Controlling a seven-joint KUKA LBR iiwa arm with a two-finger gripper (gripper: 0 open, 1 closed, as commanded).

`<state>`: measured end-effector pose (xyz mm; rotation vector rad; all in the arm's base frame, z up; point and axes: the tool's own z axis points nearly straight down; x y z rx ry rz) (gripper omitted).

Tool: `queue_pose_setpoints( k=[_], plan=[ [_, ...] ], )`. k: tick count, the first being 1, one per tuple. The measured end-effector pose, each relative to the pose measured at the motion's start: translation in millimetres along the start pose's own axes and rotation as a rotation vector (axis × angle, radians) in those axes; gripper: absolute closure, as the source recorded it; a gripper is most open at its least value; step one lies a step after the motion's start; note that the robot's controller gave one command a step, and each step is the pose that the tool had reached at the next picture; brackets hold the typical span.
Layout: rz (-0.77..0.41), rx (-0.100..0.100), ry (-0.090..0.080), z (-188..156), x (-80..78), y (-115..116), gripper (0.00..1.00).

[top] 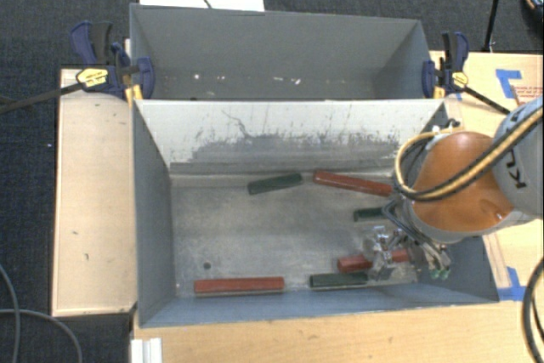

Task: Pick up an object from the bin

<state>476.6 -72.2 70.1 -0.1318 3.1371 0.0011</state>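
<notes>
The middle and left of the bin floor (238,238) are left bare. Along the back wall, passage is narrowed by a dark green bar (274,183) and a long red bar (353,182). A red block (239,286) lies against the front wall. The right front corner is crowded by the orange-covered wrist (455,183), a second green bar (338,280) and a short red piece (353,264).

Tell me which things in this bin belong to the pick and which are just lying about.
In hand: gripper, at front right; short red bar and dark green bar beside it.
Lying about: long red bar, front left; dark green stick and orange-red stick by the back wall; small dark green piece.
</notes>
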Motion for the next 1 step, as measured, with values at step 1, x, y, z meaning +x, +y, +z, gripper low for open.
queue_pose_setpoints(
  k=[1],
  plan=[
    [0.003,0.002,-0.009,-141.5,-13.1,17.3,1.0]
  ],
)
